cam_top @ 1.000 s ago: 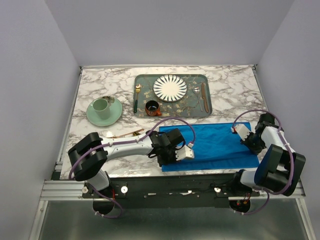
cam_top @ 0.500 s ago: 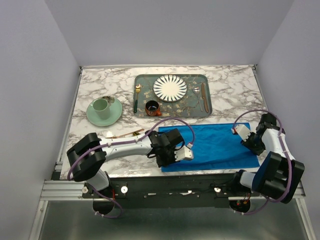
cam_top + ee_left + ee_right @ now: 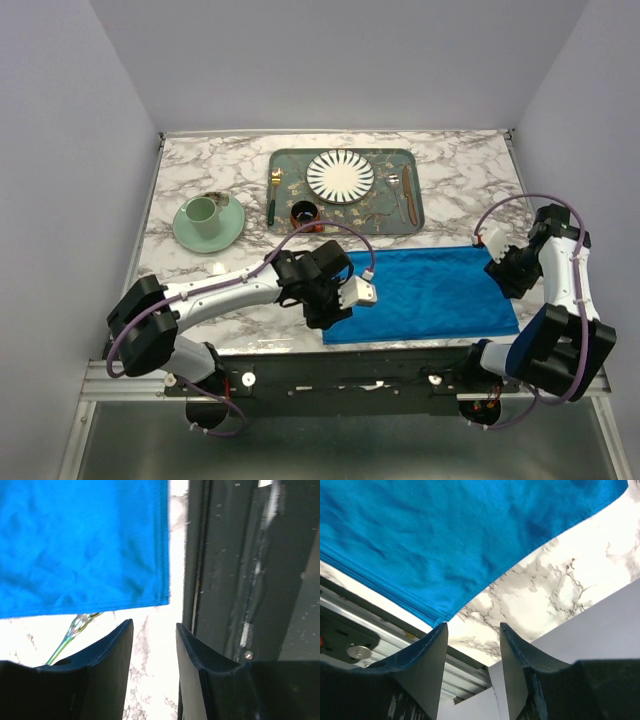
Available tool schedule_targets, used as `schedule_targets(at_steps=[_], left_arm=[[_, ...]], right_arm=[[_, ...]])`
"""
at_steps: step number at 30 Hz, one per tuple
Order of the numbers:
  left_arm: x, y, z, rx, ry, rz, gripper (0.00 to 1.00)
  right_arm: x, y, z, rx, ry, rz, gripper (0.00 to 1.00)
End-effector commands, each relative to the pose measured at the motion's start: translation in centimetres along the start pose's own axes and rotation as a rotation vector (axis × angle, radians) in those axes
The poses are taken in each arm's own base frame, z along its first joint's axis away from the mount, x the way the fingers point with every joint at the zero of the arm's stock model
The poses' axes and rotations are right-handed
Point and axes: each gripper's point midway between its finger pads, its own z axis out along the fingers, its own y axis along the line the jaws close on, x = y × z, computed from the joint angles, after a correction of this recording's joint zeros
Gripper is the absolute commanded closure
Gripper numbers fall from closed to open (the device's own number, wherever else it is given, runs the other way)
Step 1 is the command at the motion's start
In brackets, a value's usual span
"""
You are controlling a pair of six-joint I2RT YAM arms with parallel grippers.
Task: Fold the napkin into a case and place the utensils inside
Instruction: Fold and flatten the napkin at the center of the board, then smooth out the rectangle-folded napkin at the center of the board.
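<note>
1. Overview from the top camera.
   - Shows the napkin (image 3: 430,295) lying flat as a wide blue rectangle at the near edge of the marble table (image 3: 200,165), right of centre.
   - Puts the left gripper (image 3: 338,306) over the napkin's near-left corner and the right gripper (image 3: 503,268) at its right edge. Cannot tell the gap of either pair of jaws from up here.
   - Finds, farther back, a grey-green tray (image 3: 290,158) carrying a striped white plate (image 3: 340,176), a gold fork with green handle (image 3: 271,200), a brown-handled cutlery pair (image 3: 405,195) and a small dark cup (image 3: 304,214).
   - Places a green cup (image 3: 201,211) on its saucer (image 3: 228,235) to the tray's left.
2. Left wrist.
   - Catches the left gripper (image 3: 154,625) with jaws partly apart and nothing between them, above bare marble just off the napkin's (image 3: 85,545) corner.
   - Picks out a thin iridescent utensil end (image 3: 80,624) at the cloth's edge, close to one finger. Cannot tell fork from spoon.
   - Takes in a dark frame rail (image 3: 225,580) on the right.
3. Right wrist.
   - Catches the right gripper (image 3: 473,626) likewise partly open and empty.
   - Frames the napkin (image 3: 445,535) filling the upper left, one corner pointing toward the fingers, with bare marble beyond and a metal rail (image 3: 375,632) at the table's edge.
</note>
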Motion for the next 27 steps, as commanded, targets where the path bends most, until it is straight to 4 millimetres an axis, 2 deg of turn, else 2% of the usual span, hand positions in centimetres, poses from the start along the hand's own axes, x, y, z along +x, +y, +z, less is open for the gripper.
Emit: schedule_targets(at_steps=[1, 5, 9, 10, 12, 13, 14, 16, 17, 19, 24, 27], left_arm=[[0.1, 2.7, 0.3, -0.031, -0.018, -0.104, 0.52], [-0.1, 4.8, 1.2, -0.06, -0.003, -0.152, 0.53], [-0.3, 6.9, 1.7, -0.074, -0.009, -0.21, 0.55], [-0.7, 8.3, 1.1, -0.094, -0.028, -0.241, 0.56], [-0.7, 9.9, 1.1, -0.094, -0.04, -0.302, 0.59], [-1.3, 10.9, 0.6, -0.109, -0.064, -0.312, 0.6], [-1.2, 12.3, 0.0, -0.125, -0.08, -0.343, 0.6], [-2.1, 13.9, -1.0, -0.161, -0.112, -0.343, 0.6], [-2.0, 14.7, -1.3, -0.176, -0.116, -0.349, 0.6], [-2.8, 16.0, -2.1, -0.205, -0.135, -0.344, 0.6], [-3.5, 18.3, -1.9, -0.233, -0.14, -0.364, 0.6], [-3.9, 18.2, -1.8, -0.214, -0.149, -0.367, 0.6]], right_arm=[[0.2, 1.3, 1.9, -0.111, 0.014, 0.138, 0.53], [0.7, 1.1, 4.2, -0.132, 0.043, 0.234, 0.57], [1.0, 0.6, 5.5, -0.118, 0.062, 0.279, 0.57], [1.3, 0.8, 5.8, -0.121, 0.073, 0.281, 0.58], [1.7, 0.6, 6.2, -0.107, 0.091, 0.283, 0.6], [1.5, 0.5, 6.0, -0.107, 0.083, 0.288, 0.6], [0.9, 0.4, 5.9, -0.11, 0.055, 0.296, 0.6], [0.0, 0.4, 5.3, -0.132, 0.017, 0.32, 0.6], [-1.3, -0.7, 4.6, -0.117, -0.031, 0.345, 0.6], [-2.3, -1.7, 3.9, -0.118, -0.066, 0.384, 0.6], [-5.5, -6.0, 2.6, -0.092, -0.165, 0.505, 0.63], [-5.5, -5.7, 2.7, -0.139, -0.143, 0.535, 0.66]])
